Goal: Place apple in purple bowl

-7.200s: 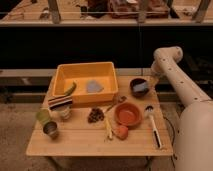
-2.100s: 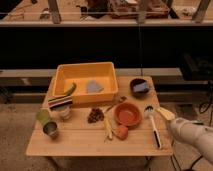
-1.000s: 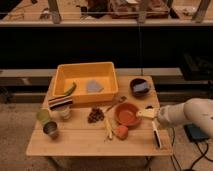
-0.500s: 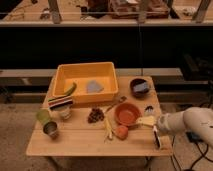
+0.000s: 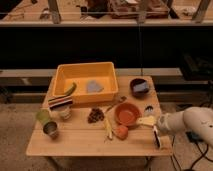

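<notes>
the arm (image 5: 187, 121) is showing as 1 smooth white rounded tube, its pale cream pincer (image 5: 147, 120) hanging over the surface (image 5: 75, 143), right side.

Dim warm light; background dark; tabletop (image 5: 75, 142) brightest; gripper (image 5: 148, 121) pale near its right edge.

One raised view, perhaps mid-distance, facing down onto table (image 5: 80, 141), jaws lower right
</notes>
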### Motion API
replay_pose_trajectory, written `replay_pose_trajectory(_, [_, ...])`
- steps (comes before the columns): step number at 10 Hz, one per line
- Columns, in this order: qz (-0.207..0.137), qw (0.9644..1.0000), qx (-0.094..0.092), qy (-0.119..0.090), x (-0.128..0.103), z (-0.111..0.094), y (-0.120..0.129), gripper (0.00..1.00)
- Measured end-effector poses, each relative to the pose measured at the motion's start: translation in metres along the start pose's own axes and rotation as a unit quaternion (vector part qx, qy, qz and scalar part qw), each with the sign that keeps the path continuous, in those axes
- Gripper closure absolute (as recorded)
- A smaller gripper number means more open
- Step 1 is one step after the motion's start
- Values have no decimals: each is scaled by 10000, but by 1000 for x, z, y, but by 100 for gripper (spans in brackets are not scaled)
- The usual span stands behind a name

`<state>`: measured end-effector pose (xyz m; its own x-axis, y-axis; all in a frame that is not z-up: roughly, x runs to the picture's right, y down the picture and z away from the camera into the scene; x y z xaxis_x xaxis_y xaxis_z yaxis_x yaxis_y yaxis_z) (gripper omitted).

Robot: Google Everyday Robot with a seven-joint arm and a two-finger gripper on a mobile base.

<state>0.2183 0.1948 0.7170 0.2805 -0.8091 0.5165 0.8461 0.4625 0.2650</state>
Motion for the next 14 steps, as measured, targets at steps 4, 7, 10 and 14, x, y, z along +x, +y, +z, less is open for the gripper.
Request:
replay_pose_trajectory(4, [-721, 9953, -541, -347, -24, 43, -30, 20])
replay_pose_trajectory(7, [-571, 9962, -551, -346, -34, 71, -48, 20])
replay_pose_trajectory(10, [-271, 9977, -564, -252, -35, 83, -46, 20])
replay_pose_trajectory(14, [240, 9987, -438, -94, -28, 103, -39, 20])
